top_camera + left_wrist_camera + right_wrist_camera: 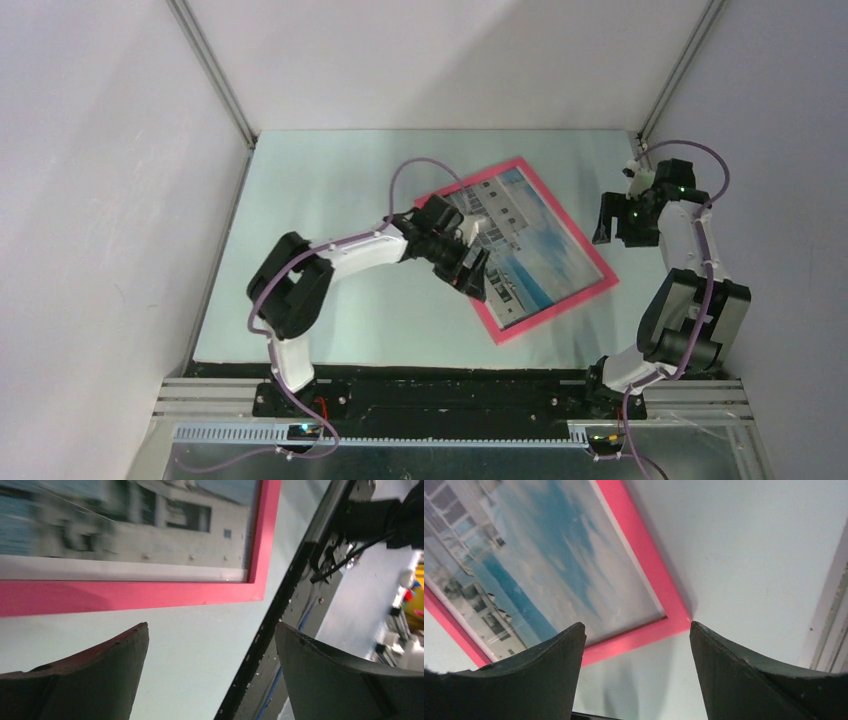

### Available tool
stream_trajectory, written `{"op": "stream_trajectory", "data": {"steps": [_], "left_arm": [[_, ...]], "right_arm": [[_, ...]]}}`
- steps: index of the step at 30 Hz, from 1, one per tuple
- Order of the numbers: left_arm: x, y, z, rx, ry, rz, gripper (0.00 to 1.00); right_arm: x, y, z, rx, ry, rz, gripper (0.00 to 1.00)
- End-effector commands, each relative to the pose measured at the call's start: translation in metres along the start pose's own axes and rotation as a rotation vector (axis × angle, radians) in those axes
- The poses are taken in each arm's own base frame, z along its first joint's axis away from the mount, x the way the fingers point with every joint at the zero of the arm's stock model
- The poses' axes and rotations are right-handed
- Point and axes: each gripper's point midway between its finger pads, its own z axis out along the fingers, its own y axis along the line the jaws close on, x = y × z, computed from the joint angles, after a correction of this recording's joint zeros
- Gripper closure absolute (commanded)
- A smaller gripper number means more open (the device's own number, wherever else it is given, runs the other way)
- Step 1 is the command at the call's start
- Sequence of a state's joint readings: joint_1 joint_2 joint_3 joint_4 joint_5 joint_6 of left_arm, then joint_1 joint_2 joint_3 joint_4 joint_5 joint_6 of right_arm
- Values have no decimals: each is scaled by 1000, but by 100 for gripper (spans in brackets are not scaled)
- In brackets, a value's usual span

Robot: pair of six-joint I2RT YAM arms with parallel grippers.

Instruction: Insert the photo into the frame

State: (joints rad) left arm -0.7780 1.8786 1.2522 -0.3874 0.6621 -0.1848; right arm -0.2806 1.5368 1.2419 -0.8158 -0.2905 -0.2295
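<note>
Pale mint tabletop (330, 300) fills the middle of the top view, evenly lit, with only soft shadows. White panels box it in: back wall (450, 60) across the top, left wall (100, 200), right wall (790, 150). An aluminium left strut (213, 70) and right strut (683, 60) slant down from the upper corners. Along the bottom runs a black strip (450, 374), then a silvery rail (200, 400). In the left wrist view, blurred yellow and red shapes (416, 611) sit at the right edge.

No text, label, brand or number is legible anywhere. The photo (530, 250) inside the frame (557, 311) shows only a building, sky and sea.
</note>
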Motion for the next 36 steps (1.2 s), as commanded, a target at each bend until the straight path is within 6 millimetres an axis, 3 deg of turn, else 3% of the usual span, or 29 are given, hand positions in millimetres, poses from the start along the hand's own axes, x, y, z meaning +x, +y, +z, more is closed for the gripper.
{"op": "stream_trajectory", "data": {"steps": [1, 8, 10, 18, 29, 36], "left_arm": [[-70, 15, -65, -147, -271, 69, 0], [-137, 99, -131, -404, -456, 21, 0], [-146, 128, -132, -424, -465, -44, 0], [-177, 206, -135, -461, -519, -196, 0], [-188, 243, -116, -439, -524, -280, 0], [-180, 235, -90, -289, -473, -333, 0]], "right_arm": [[31, -11, -11, 22, 63, -29, 20], [77, -15, -6, -35, 156, -154, 21], [86, -16, -8, -33, 166, -197, 21], [108, -22, -8, -2, 205, -279, 23], [131, -24, 6, 14, 286, -311, 25], [132, -25, 26, 57, 323, -347, 26]]}}
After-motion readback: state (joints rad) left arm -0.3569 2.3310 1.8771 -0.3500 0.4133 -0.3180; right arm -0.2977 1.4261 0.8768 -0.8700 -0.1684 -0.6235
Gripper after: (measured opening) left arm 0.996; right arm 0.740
